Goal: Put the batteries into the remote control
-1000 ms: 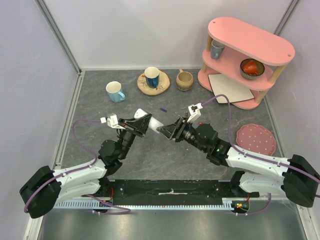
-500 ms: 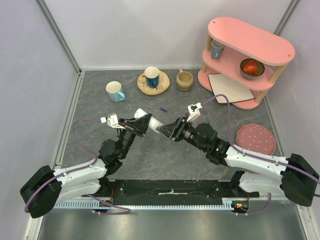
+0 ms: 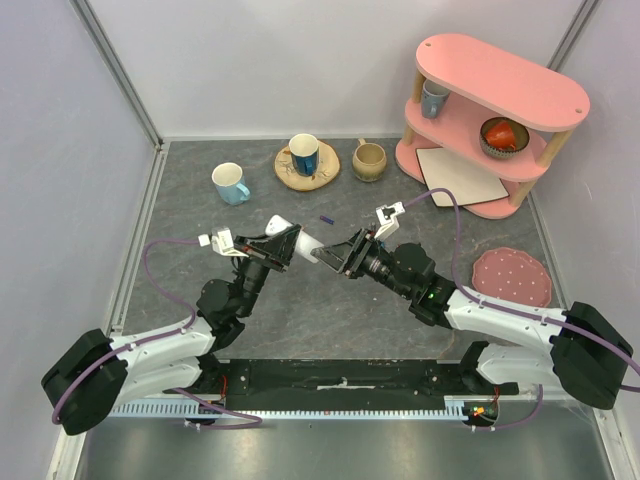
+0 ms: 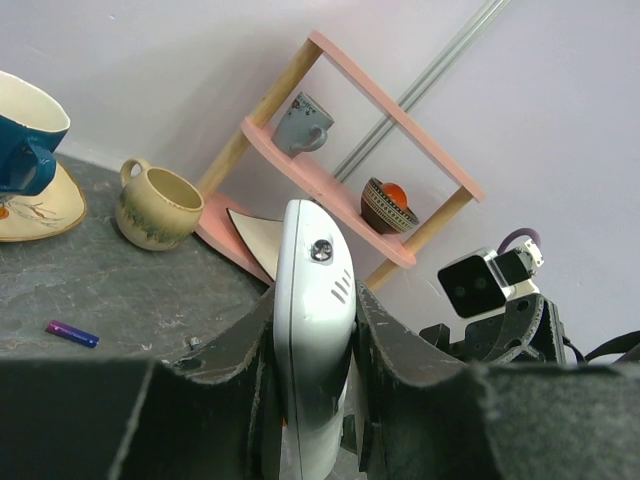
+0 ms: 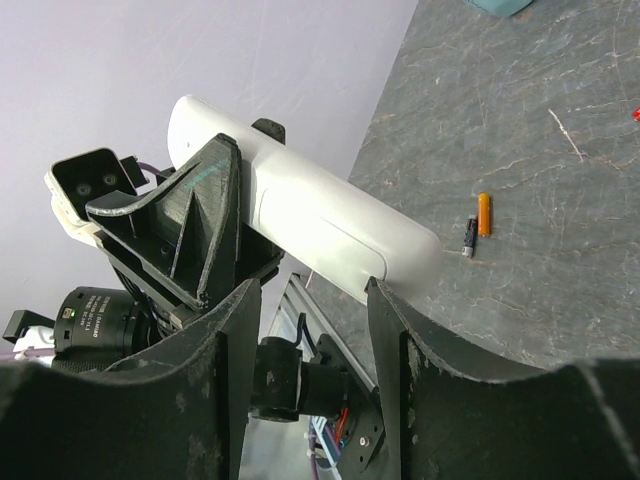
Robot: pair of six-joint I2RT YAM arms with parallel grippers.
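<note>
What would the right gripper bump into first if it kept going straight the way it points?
The slim white plastic remote control. The right gripper, jaws apart, points at its free end, while the left gripper clamps the remote. It looks very close, but depth is unclear.

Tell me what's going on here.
The left gripper is shut on the white remote and holds it up off the table, one end pointing at the other arm. The right gripper has one fingertip at the back cover near that free end; whether it is pressing cannot be seen. The batteries are not in hand: a purple battery, an orange battery and a dark battery lie loose on the table.
</note>
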